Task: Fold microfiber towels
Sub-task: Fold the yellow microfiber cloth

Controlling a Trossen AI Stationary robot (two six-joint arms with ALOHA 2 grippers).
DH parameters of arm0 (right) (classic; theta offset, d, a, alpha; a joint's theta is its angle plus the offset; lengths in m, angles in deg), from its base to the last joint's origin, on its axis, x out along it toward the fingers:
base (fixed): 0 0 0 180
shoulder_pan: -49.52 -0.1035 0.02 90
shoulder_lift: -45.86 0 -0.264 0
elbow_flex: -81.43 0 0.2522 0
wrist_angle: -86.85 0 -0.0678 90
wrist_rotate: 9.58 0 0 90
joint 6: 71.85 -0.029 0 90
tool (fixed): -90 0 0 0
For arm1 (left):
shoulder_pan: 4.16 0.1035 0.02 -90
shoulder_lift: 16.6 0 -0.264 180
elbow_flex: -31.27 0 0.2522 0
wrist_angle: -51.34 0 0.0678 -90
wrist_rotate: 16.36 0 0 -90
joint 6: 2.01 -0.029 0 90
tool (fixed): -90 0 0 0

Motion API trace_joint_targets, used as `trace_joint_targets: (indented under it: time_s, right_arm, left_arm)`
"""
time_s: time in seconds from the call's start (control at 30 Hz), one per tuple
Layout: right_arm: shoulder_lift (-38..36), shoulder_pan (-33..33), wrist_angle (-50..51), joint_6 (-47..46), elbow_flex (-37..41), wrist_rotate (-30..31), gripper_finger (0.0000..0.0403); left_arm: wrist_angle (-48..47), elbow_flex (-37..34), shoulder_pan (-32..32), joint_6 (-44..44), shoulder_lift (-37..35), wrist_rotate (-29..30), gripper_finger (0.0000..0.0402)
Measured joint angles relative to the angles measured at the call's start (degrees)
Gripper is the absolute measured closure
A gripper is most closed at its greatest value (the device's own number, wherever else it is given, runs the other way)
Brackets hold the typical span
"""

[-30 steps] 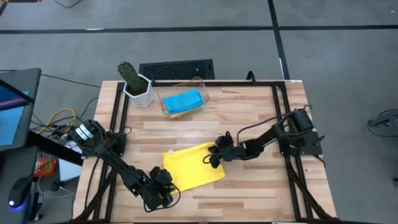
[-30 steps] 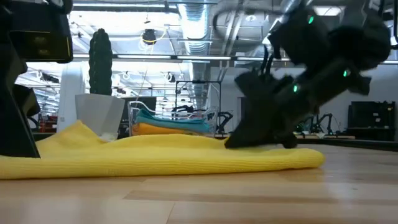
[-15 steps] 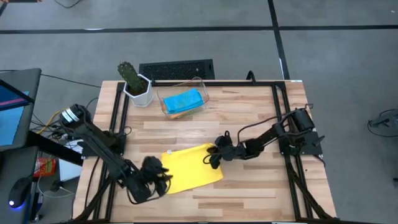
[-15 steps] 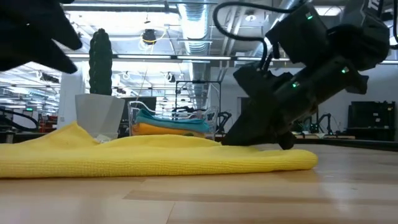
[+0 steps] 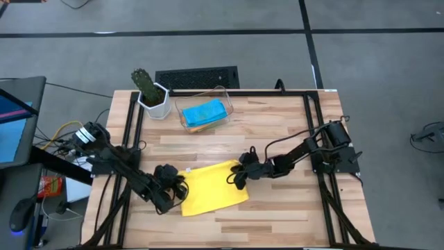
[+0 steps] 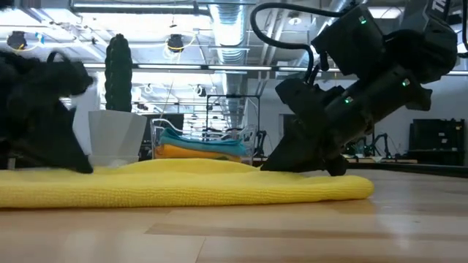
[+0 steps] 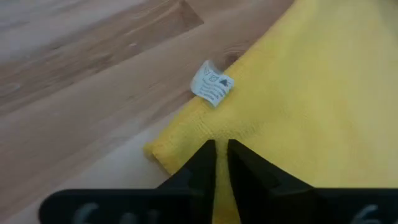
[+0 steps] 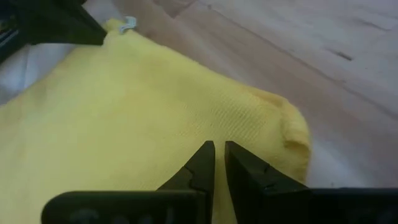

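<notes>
- We have fingers on the yellow towel (image 5: 214, 187), lower centre on the counter (image 5: 277, 125): left gripper (image 5: 175, 187) fingers at its tagged corner, right gripper (image 5: 238, 175) fingers resting near the opposite edge.
- Folded blue towel (image 5: 204, 112) is sitting in the bin (image 5: 225, 97), upper centre; yellow is awaiting more folds.

Your left end effector (image 5: 175, 187) sits low at about 7 o'clock on the worktop, arm reaching in from 9 o'clock, fingers (image 7: 202, 163) nearly together on the yellow towel (image 5: 211, 186). Your right end effector (image 5: 238, 175) lies near centre, arm stretched from 3 o'clock, fingers (image 8: 202, 163) slightly open on it.
</notes>
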Motion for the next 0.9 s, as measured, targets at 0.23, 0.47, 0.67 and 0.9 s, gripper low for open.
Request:
trace_joint_targets:
  time_s: [0.23, 0.47, 0.67, 0.9]
  right_arm:
    - [-0.63, -0.29, -0.54, 0.47, 0.01, -2.84, 0.0340]
    - [-6.22, -0.20, -0.29, 5.74, -0.02, -2.01, 0.0340]
    - [-12.75, 0.01, 1.65, 11.27, -0.04, -5.36, 0.0340]
    - [-23.67, -1.27, 9.90, 20.06, -0.80, -13.36, 0.0334]
  left_arm:
    - [-1.07, 1.08, -0.83, 1.32, -1.02, -3.49, 0.0398]
    - [-5.72, 4.24, -0.72, -6.96, -6.33, -5.81, 0.0395]
    - [-6.80, 5.99, -0.75, -14.76, -9.82, -9.61, 0.0361]
    - [-15.21, 9.78, -0.73, -24.36, -14.78, -12.31, 0.0267]
